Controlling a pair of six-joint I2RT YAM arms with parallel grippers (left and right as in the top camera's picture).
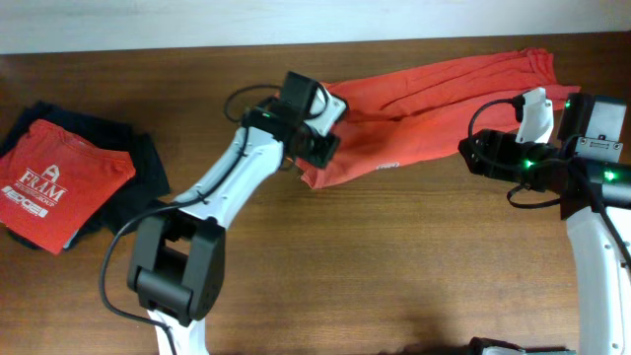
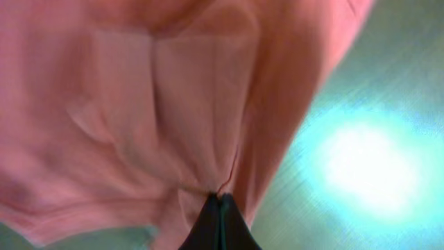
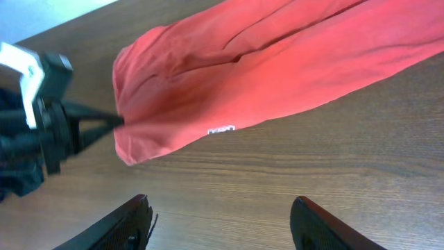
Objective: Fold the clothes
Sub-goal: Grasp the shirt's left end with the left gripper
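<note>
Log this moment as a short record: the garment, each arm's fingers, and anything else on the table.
garment: orange-red T-shirt, bunched lengthwise on the far side of the table, not yet folded
left arm: left fingers shut, pinching the T-shirt's edge
right arm: right fingers open over bare wood beside the T-shirt, not touching it
other items: folded red shirt lying on a dark garment, on the left arm's side

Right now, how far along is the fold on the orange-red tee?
Early. Done: only the FRAM shirt lies folded on the dark garment. In hand: left gripper is shut on one end of the orange-red T-shirt; right gripper hangs open, empty, above the table. Left: the T-shirt is a bunched band, no neat fold yet.
</note>
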